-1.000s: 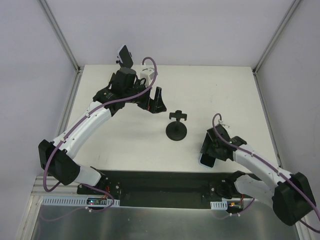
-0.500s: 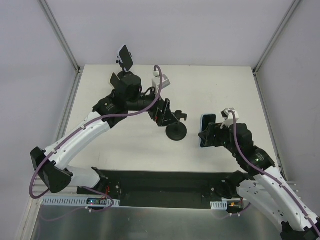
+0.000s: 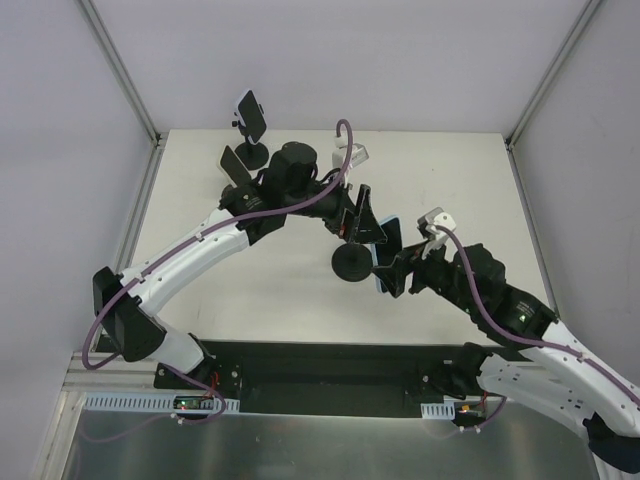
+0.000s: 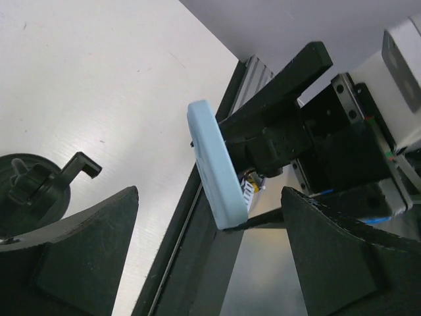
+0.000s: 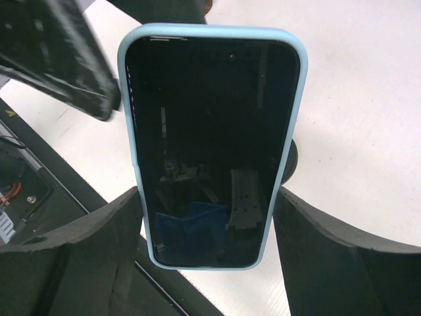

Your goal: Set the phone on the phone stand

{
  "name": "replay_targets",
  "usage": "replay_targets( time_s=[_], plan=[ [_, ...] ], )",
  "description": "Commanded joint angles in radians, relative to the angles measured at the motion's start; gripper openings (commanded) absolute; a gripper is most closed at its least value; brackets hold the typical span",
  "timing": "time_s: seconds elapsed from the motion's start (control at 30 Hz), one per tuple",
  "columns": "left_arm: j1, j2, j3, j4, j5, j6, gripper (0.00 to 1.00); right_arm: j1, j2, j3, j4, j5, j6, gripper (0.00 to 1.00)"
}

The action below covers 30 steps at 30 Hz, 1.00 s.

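The phone (image 3: 386, 250), in a light blue case with a dark screen (image 5: 210, 141), hangs upright above the table with my right gripper (image 3: 398, 270) (image 5: 205, 197) shut on its lower sides. The black phone stand (image 3: 352, 262) sits just left of it; its cradle hook and round base (image 4: 33, 191) show in the left wrist view. My left gripper (image 3: 365, 222) (image 4: 210, 263) stands open right above the stand, close to the phone's top. The phone's blue edge (image 4: 214, 168) lies between its spread fingers without touching them.
Another phone on its own stand (image 3: 250, 118) stands at the table's back left corner. A black strip (image 3: 320, 375) runs along the near edge by the arm bases. Metal frame posts (image 3: 120, 70) rise at the back corners.
My right arm lifted the phone from near the front edge and carried it left up to the stand. The left arm swung right from the back to hover over the stand.
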Motion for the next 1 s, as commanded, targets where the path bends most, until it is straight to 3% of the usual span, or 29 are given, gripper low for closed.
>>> replay_targets(
  time_s=[0.0,0.23,0.9,0.97],
  plan=[
    [-0.022,0.017,0.067,0.013,-0.025,-0.074,0.87,0.048,0.003,0.062,0.125,0.112,-0.042,0.01],
    [-0.031,0.064,0.098,-0.041,-0.056,-0.073,0.61,0.119,0.042,0.089,0.101,0.246,-0.064,0.01],
    [-0.046,0.120,0.159,-0.103,-0.059,-0.036,0.28,0.243,0.135,0.144,0.108,0.407,-0.148,0.01],
    [-0.046,0.116,0.158,-0.105,-0.054,-0.031,0.18,0.246,0.143,0.148,0.108,0.413,-0.151,0.01]
  ],
)
